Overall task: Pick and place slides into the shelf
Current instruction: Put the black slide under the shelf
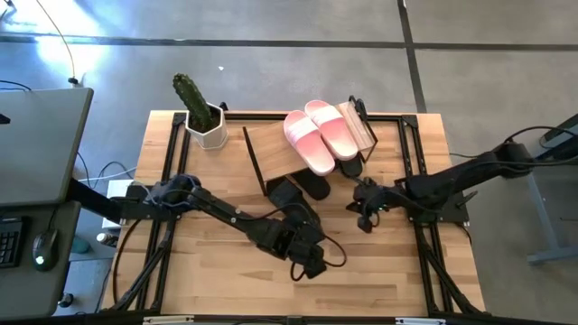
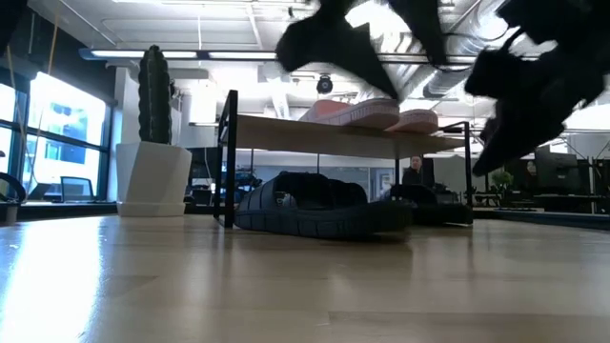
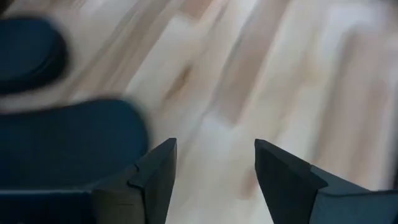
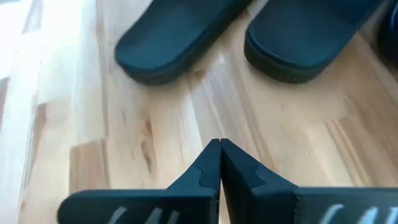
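From above: pink slides [image 1: 322,135] lie on the shelf [image 1: 271,149]; black slides [image 1: 302,188] sit partly under its front edge. The left pincer [image 1: 312,264], open and empty, is over bare surface [image 1: 217,271] nearby.

Right wrist view: the right pincer [image 4: 219,163] is closed, empty, near two black soles.

Your left arm [image 1: 226,215] reaches in from the left edge across the table, elbow bent, its gripper [image 3: 214,177] above the table's middle with the 2 fingers spread apart and nothing between them. Your right arm [image 1: 470,176] comes in from the right; its gripper [image 4: 219,163] has both fingertips pressed together, empty.
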`<move>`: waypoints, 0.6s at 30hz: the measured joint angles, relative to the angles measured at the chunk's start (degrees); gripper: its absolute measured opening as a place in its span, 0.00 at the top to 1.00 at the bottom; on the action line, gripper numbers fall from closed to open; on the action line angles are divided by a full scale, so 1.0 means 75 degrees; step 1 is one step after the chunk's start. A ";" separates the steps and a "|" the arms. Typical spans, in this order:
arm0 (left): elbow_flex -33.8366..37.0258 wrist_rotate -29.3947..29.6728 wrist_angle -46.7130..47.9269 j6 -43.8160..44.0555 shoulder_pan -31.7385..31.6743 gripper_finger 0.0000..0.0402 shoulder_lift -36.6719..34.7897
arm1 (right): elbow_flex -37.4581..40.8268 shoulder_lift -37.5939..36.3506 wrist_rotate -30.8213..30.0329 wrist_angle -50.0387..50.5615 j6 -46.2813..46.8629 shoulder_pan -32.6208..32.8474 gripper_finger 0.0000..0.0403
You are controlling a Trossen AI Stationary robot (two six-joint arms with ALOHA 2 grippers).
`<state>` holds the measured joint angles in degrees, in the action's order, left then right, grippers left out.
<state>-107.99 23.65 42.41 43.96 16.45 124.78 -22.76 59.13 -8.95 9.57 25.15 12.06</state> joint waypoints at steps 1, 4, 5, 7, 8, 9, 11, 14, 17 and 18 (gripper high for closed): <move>0.0010 0.0017 0.0139 0.0002 -0.0009 0.52 0.0030 | 0.0000 -0.0201 -0.0048 0.0165 0.0004 0.0092 1.00; -0.0010 0.0050 -0.0009 0.0004 -0.0108 0.54 0.0159 | 0.0000 -0.0763 -0.0280 0.0740 0.0143 0.0369 1.00; -0.0008 0.0047 0.0037 0.0000 -0.0103 0.55 0.0206 | 0.0000 -0.0883 -0.0403 0.0811 0.0229 0.0453 1.00; -0.0006 0.0015 -0.0092 -0.0002 -0.0161 0.56 0.0338 | 0.0000 -0.1165 -0.0570 0.1083 0.0287 0.0606 1.00; -0.0008 -0.0064 -0.0156 -0.0005 -0.0164 0.57 0.0386 | 0.0000 -0.1258 -0.0608 0.1133 0.0346 0.0673 1.00; -0.0003 -0.0210 -0.0136 -0.0032 -0.0175 0.58 0.0403 | 0.0000 -0.1317 -0.0642 0.1128 0.0383 0.0717 1.00; 0.0001 -0.0429 -0.0295 -0.0237 -0.0204 0.59 0.0438 | 0.0000 -0.1461 -0.0644 0.1330 0.0395 0.0812 1.00; 0.0003 -0.0500 -0.0435 -0.0444 -0.0199 0.60 0.0633 | 0.0000 -0.1453 -0.0633 0.1345 0.0405 0.0899 1.00; -0.0010 -0.0507 -0.0593 -0.0390 -0.0248 0.62 0.0882 | 0.0000 -0.1408 -0.0616 0.1359 0.0407 0.0968 1.00; -0.0001 -0.0580 -0.0463 -0.0372 -0.0248 0.62 0.0903 | 0.0000 -0.1410 -0.0615 0.1399 0.0403 0.0989 1.00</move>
<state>-108.00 19.31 38.94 41.17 14.59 131.55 -22.76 48.55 -13.56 20.06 28.18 19.48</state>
